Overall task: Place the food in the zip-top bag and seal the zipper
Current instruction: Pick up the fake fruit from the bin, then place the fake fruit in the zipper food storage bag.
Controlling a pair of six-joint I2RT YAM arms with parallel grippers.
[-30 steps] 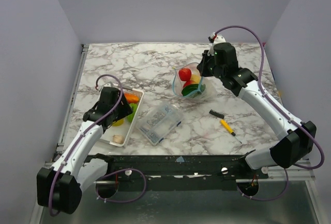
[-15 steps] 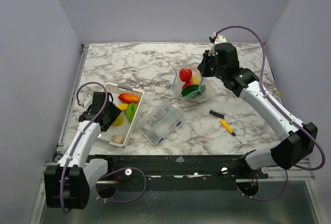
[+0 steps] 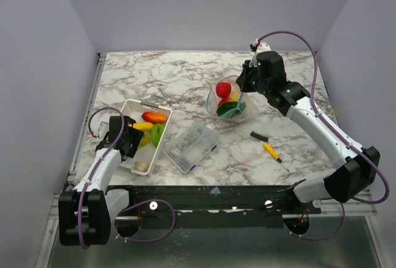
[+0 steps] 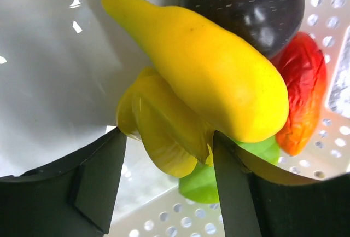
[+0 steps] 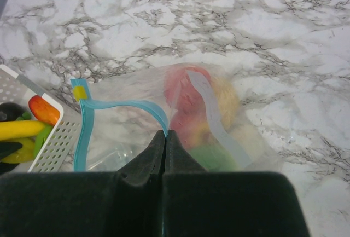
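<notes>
Holding my right jaws pressed fully together, I have the mouth edge of the zip-top bag pinched between them, right where the light blue zipper curves in to meet the tips. The bag lies on the marble desk toward the far right, with its mouth standing open. Inside it are a red apple, a pale yellow fruit and a dark green piece.

My left jaws stand well apart at the left side of the white perforated tray. A ribbed yellow fruit sits in the gap just past the tips. I cannot tell whether either tip presses on it. A banana lies across that fruit. A dark round piece is beyond the banana, an orange-red piece is beside it, and a light green piece shows underneath. From above, a beige piece rests alone at the tray's near end.

A clear rigid box sits on the desk between the tray and the bag, touching neither. A small black brush and a yellow-handled screwdriver lie to the right of the box, near the bag but apart from it.
</notes>
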